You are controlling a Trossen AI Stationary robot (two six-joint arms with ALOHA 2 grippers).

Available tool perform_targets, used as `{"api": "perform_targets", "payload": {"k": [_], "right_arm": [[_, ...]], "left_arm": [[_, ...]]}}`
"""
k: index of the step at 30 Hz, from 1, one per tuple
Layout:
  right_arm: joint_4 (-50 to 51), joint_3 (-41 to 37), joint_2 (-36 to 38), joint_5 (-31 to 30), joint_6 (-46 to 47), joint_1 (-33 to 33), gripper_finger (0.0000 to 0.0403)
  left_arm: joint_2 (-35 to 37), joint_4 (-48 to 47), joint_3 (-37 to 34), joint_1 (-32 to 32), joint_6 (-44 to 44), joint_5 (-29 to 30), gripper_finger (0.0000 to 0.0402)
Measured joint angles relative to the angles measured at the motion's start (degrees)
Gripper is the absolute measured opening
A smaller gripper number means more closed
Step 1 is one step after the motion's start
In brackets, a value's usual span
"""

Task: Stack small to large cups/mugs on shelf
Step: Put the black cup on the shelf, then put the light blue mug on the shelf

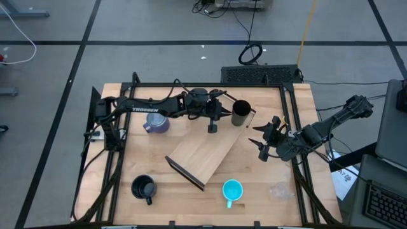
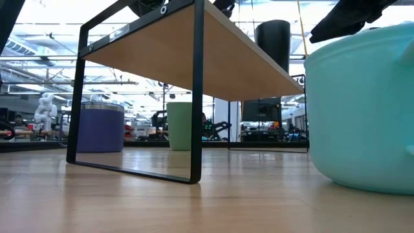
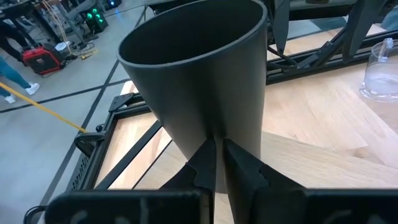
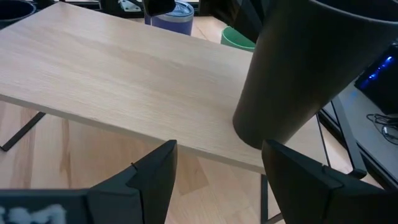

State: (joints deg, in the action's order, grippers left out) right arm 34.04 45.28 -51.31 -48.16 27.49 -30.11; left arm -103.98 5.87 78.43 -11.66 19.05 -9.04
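The light-wood shelf (image 1: 202, 158) stands slantwise mid-table on its black end brackets. The tall black mug (image 1: 240, 113) stands upright on the shelf's far right end and also shows in the low view (image 2: 272, 40). My left gripper (image 3: 219, 149) is shut, its fingertips right at the mug's lower wall. My right gripper (image 4: 217, 152) hovers open off the shelf's right end (image 1: 264, 143), with the mug (image 4: 311, 68) ahead of its fingers. The purplish mug (image 1: 156, 122), squat black mug (image 1: 144, 187), cyan mug (image 1: 232, 191) and clear cup (image 1: 280, 189) rest on the table. The green cup (image 2: 180, 126) stands behind the shelf. My left gripper comes at the tall black mug's lower wall (image 3: 211, 124) nearly level from the table's left, fingers shut. I cannot tell whether the fingertips touch the wall. The mug stands on its base on the shelf top.
A black frame (image 1: 289, 146) rims the wooden tabletop. The cyan mug (image 2: 362, 110) sits close to the near edge, and the purplish mug (image 2: 100, 126) stands at the far left beside the left arm. The squat black mug and the cyan mug stand between the shelf and the near edge.
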Motion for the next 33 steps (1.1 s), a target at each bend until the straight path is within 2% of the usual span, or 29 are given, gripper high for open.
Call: {"api": "perform_targets", "payload": {"k": [7, 10, 17, 19, 24, 33], "right_arm": [[0.0, 0.0, 0.0, 0.0, 0.11, 0.0, 0.0226], [-0.02, 0.0, 0.0, 0.16, 1.52, 0.0, 0.0226], [-4.48, 0.02, -2.05, 0.09, 4.24, 0.68, 0.0226], [-6.98, 0.02, -3.28, 0.06, 3.39, 1.1, 0.0226], [-15.17, 0.04, -7.78, 0.06, 0.07, 2.45, 0.0226], [-25.44, 0.04, -13.79, 0.07, -0.82, 3.08, 0.0226]], "left_arm": [[0.37, -0.63, 0.0, 0.0, 0.62, 0.02, 0.0031], [3.73, -3.89, -0.17, 0.0, 0.21, 0.38, 0.0031], [17.02, -23.21, -0.02, 1.69, -1.67, 1.94, 0.0031], [20.45, -27.25, -0.82, 3.06, -2.34, 4.31, 0.0031], [29.09, -28.11, -10.93, 6.98, -5.41, 12.71, 0.003], [44.89, -18.64, -31.05, 15.3, -14.22, 21.74, 0.003]]}}
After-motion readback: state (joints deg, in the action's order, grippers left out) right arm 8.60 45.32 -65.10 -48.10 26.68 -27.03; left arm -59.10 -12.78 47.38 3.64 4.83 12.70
